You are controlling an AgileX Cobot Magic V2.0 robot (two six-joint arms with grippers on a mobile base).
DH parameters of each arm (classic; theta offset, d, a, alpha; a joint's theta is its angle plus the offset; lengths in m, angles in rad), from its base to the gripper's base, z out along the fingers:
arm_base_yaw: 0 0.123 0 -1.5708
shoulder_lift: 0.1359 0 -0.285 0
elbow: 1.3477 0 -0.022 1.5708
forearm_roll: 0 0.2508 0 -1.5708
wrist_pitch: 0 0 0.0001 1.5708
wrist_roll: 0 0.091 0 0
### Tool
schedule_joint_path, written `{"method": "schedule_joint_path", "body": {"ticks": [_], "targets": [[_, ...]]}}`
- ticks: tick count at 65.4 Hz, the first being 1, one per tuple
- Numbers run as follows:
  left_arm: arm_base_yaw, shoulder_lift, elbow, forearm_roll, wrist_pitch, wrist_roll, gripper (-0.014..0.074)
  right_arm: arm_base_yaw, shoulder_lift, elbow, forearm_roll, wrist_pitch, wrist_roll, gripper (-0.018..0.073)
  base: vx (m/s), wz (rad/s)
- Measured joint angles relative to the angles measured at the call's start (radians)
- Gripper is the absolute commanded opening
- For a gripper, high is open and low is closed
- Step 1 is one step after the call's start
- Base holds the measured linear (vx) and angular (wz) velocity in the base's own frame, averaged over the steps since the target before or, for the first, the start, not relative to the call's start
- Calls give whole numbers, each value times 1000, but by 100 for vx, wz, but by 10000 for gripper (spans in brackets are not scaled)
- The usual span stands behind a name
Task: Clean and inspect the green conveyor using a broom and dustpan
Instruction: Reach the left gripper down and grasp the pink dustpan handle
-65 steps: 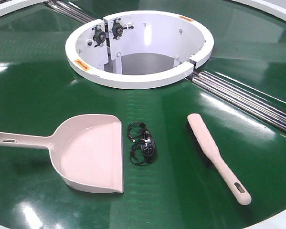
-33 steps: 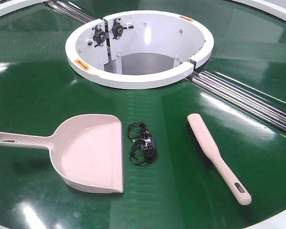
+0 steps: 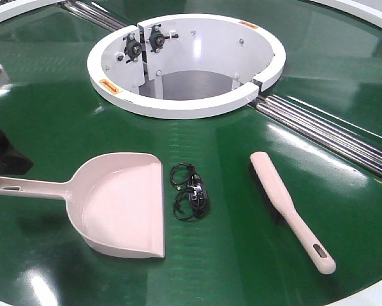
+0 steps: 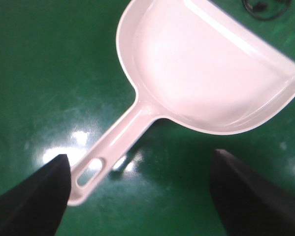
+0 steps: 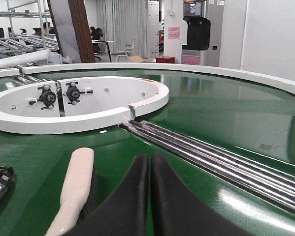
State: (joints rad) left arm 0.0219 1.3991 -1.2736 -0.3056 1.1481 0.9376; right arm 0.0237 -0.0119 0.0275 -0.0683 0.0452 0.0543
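Your left gripper [image 4: 140, 160] hangs over the dustpan's [image 3: 120, 204] handle with its fingers spread wide and nothing between the pads. In the left wrist view the handle [image 4: 120, 147] runs on a slant from the lower left to the upper right, and its slotted end lies just inside the left-hand finger, not midway in the gap. My reading is that you must shift and turn the wrist before closing, so that the fingers close across the handle and not along it.

The dustpan lies at the near left of the green conveyor [image 3: 50, 115], long axis left to right, handle to the left, mouth to the right. That mouth faces a tangle of black cable [image 3: 189, 191] just beside it.

The broom [image 3: 286, 204] lies at the near right, well apart from the dustpan, slanting from far left to near right with its slotted end nearest. Your right gripper [image 5: 149, 160] is pressed together and empty. The broom sits just left of it and roughly parallel, so that arm is the nearer one.

No brand shows on either tool. The small orange stickers [image 3: 105, 85] on the white ring housing [image 3: 184, 105] are too small to read.
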Motion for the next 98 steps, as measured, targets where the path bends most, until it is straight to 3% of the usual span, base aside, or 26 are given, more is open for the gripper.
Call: {"method": "schedule_joint_path", "body": {"ticks": [13,26,39,56,74,91,98], "targets": [[-33,102,-5,1,-41,208,552,0,0,0,0,0,0,-8,0,0],[-99,179,-7,80,-84,316,552,0,0,0,0,0,0,-8,0,0],[-167,256,-7,208,-106,362,552,0,0,0,0,0,0,-8,0,0],[-179,340,-7,306,-114,368,510,0,0,0,0,0,0,-8,0,0],[-179,403,-7,338,-153,368,344,0,0,0,0,0,0,-8,0,0],[-179,441,-7,342,-155,369,-11,0,0,0,0,0,0,-8,0,0],[-179,438,-7,345,-155,370,-8,0,0,0,0,0,0,-8,0,0]]}}
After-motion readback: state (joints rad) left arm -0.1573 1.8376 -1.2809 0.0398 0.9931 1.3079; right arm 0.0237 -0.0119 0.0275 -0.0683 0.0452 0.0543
